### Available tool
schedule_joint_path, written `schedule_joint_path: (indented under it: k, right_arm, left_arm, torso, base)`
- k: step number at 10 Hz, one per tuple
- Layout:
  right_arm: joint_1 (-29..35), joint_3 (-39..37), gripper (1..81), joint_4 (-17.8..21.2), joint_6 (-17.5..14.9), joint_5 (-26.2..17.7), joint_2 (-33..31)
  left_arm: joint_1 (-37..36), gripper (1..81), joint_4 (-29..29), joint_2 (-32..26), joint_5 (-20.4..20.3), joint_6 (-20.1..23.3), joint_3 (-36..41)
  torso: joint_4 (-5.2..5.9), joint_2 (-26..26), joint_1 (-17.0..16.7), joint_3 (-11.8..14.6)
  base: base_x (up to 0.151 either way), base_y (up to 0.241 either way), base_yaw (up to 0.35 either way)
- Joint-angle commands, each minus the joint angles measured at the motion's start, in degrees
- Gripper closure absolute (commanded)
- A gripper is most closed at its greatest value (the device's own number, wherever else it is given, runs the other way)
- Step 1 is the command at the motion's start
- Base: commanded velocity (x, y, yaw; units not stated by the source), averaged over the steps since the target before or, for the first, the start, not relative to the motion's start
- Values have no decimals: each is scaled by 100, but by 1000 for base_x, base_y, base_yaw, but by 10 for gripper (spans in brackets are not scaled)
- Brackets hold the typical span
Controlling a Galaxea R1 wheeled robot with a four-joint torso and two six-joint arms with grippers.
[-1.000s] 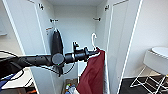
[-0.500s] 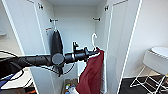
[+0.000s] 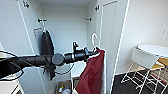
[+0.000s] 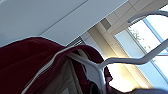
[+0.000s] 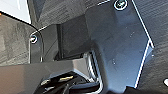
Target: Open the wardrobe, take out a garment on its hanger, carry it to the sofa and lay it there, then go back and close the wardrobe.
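- Fingers of the left gripper [image 3: 96, 53]: closed on the hanger [image 3: 94, 42] just under its hook, as far as the head view lets on; the pads themselves are hard to make out.
- Right gripper: its wrist view gives dark robot parts over dark wood-grain floor [image 5: 15, 50]; finger state cannot be told.
- Left arm [image 3: 45, 60] comes in from the left and reaches across the front of the wardrobe [image 3: 67, 27], roughly level.
- Wardrobe stands open, both doors swung wide, white inside. Right door [image 3: 110, 37] just behind the hanger.
- Hanger: thin, white, curved hook pointing up and free of any rail or hook, in front of the open compartment near its right side.
- Garment [image 3: 91, 75]: maroon-red jacket draped from the hanger, hanging down below the gripper, a strip of white along its right edge. From the left wrist, maroon cloth [image 4: 30, 65] over the white hanger [image 4: 100, 68], pale lining beneath.
- Dark garment [image 3: 47, 46] hangs from a hook on the wardrobe's left inner side, well apart from the red one.
- Wardrobe bottom: some small coloured items [image 3: 63, 89], too blurred to tell.
- To the right: white round table [image 3: 153, 50] and a white chair [image 3: 141, 60] on wire legs, on dark floor.
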Motion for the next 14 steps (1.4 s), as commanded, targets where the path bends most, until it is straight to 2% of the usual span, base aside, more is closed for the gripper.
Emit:
schedule_joint_path:
  k: [1, 3, 5, 6, 14]
  right_arm:
    - [174, 110, 10, -45, -43, -293, -147]
    - [112, 443, 10, -80, -105, -345, -410]
    - [7, 874, 10, -422, -105, -390, -788]
    - [-37, 954, 10, -440, -105, -390, -920]
    - [-134, 822, 10, -343, -96, -328, -991]
  left_arm:
    - [-1030, 811, 315, -60, -180, 62, 64]
    - [-1039, 811, 350, -201, -153, 62, 169]
    - [-1039, 811, 402, -333, -39, 62, 240]
    - [-1039, 811, 403, -386, -30, 62, 266]
    - [-1030, 811, 446, -482, 14, 62, 415]
  torso:
    - [0, 0, 0, 0]
    - [0, 0, 2, 0]
    - [0, 0, 2, 0]
    - [0, 0, 2, 0]
    - [0, 0, 0, 0]
  base:
    - [0, 0, -270]
    - [0, 0, -277]
    - [0, 0, -280]
    - [0, 0, -280]
    - [0, 0, -282]
